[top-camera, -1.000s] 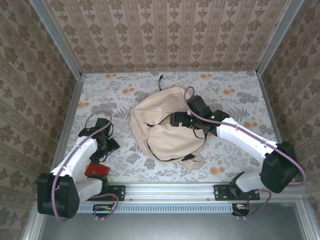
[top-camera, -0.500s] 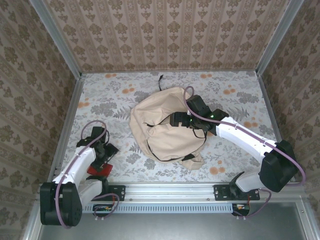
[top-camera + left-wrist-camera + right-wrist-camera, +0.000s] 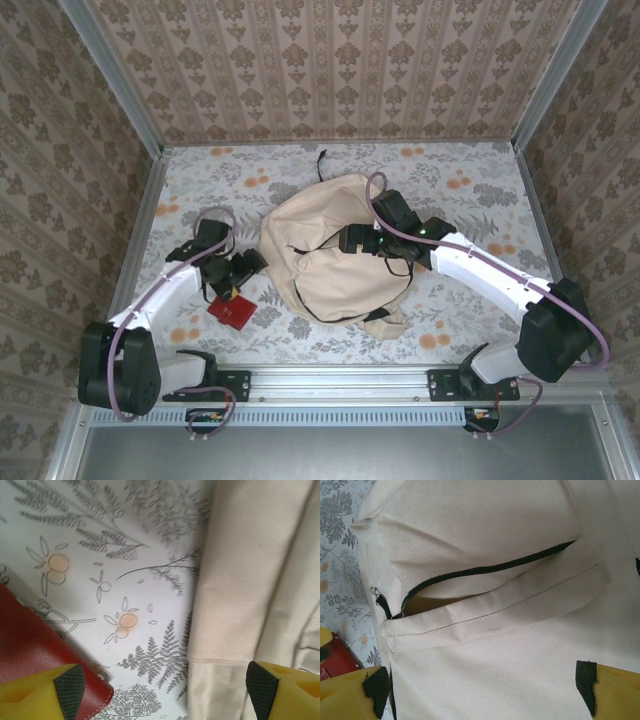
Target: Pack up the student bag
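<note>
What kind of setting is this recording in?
Probably a staged robot test booth, not a real room: wallpapered panels in an aluminium frame, a floral-covered table, and two arms bolted to a rail at its near edge.

The student bag (image 3: 330, 262) lies slumped mid-table (image 3: 470, 200), its black loop pointing far. The right pincer (image 3: 352, 240) is over its middle; the left pincer (image 3: 243, 278) is just left of it — a flat red thing (image 3: 232, 310) lies on the near side.

Left claw (image 3: 248, 266) spread wide, elbow bent; right claw (image 3: 347, 240) spread wide, arm outstretched.
</note>
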### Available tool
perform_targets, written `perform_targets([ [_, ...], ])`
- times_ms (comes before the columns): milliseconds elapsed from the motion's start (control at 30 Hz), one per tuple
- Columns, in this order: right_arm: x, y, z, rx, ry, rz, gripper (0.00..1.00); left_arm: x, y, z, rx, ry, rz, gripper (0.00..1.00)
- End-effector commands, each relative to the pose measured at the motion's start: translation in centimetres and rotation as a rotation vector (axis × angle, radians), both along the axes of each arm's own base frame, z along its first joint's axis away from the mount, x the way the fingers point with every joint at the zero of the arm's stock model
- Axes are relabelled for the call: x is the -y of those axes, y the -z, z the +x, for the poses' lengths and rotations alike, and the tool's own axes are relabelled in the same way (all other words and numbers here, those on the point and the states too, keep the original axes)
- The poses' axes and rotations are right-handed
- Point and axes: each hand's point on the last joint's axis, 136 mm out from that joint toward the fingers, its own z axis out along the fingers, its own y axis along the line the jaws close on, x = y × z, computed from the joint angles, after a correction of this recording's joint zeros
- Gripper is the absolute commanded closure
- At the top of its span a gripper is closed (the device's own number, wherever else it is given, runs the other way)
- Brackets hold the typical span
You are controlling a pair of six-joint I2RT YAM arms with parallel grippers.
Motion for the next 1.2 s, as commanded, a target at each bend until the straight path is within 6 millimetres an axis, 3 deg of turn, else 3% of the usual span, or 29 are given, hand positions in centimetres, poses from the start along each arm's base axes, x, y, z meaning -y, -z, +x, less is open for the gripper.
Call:
perform_targets([
  [0,-0.8,-1.1,-0.1,-0.012,-0.025,0.030,0.01,-1.0,-0.7,-1.4,-0.038,0.044,0.067,0.14],
  [200,-2.7,-0.8,-0.4,-0.027,-0.074,0.030,0.01,-5.8,0.5,-5.4,-0.177,-0.062,0.285,0.13],
  [367,-4.0,-0.1,-0.7,-0.050,-0.103,0.028,0.02,-5.9,2.0,-7.2,-0.202,-0.087,0.261,0.10],
  [500,-4.9,-0.1,-0.8,-0.056,-0.123,0.025,0.02,-5.2,3.3,-7.1,-0.193,-0.123,0.197,0.10],
  [633,-5.1,-0.1,-0.9,-0.055,-0.122,0.020,0.02,-4.0,4.5,-6.3,-0.174,-0.115,0.110,0.18],
  [1033,-4.8,0.3,-1.1,-0.069,-0.104,0.009,0.03,-3.5,5.1,-4.5,-0.186,-0.028,0.134,0.30],
  [1167,-4.7,0.2,-1.0,-0.064,-0.102,0.006,0.03,-3.5,5.3,-4.0,-0.195,-0.009,0.151,0.42],
])
